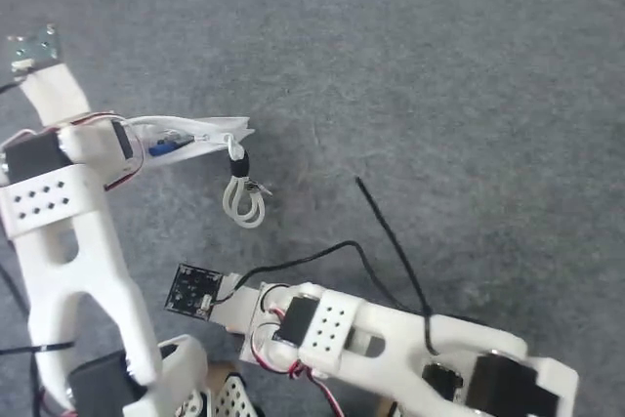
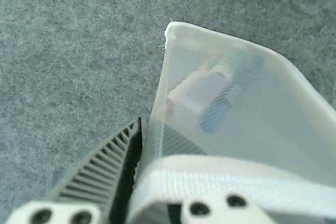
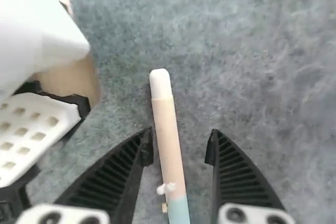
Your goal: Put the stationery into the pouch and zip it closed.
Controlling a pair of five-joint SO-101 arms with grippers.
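Note:
The translucent white pouch hangs over the grey mat at the left, held at one end by my left gripper. Up close, my left gripper is shut on the pouch, whose wall is pinched beside the black finger. Blue and white stationery shows through the mesh. A white cord loop dangles from the pouch end onto the mat. A peach pen with a white cap lies on the mat between the fingers of my right gripper, which stands open around it.
The grey felt mat covers the table. A black cable runs across it to the right arm. The left arm's white base and a tan patch lie close beside the pen.

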